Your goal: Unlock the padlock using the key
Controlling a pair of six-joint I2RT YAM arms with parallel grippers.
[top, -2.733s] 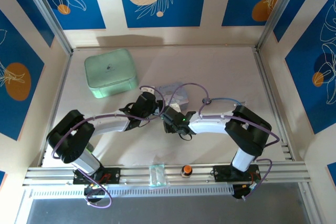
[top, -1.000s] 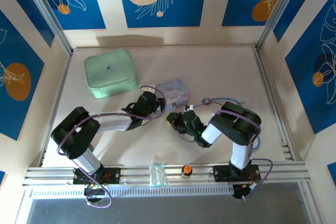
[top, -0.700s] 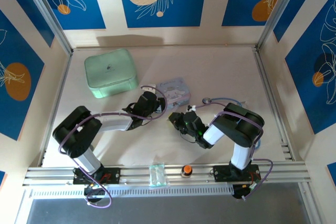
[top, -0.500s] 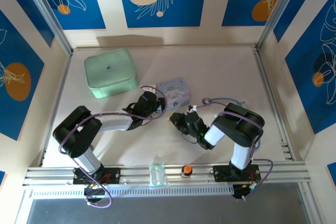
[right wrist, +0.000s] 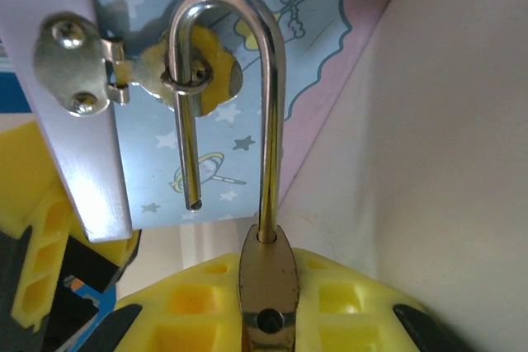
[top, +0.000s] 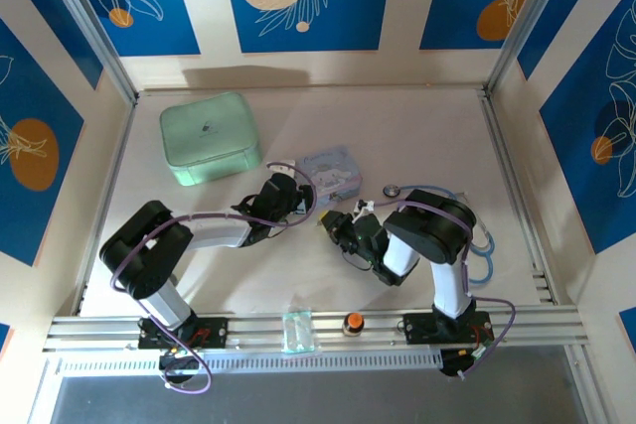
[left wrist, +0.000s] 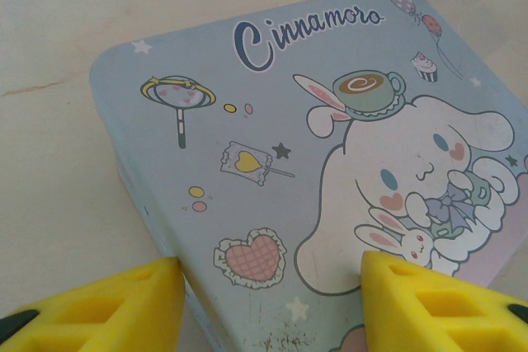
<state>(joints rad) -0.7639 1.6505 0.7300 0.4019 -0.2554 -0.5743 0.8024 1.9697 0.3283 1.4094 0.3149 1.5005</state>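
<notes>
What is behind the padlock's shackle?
The blue box with stars, and its hasp ring, which the shackle passes through. The lock body below is mostly covered by the yellow fingers.

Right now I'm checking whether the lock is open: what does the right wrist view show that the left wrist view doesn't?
Right wrist, not left: the padlock, its body pinched in the right fingers, its shackle through the hasp ring with one leg free of the body. Left wrist, not right: the lid's cartoon rabbit and lettering. Both: the pale blue box and the left fingers.
</notes>
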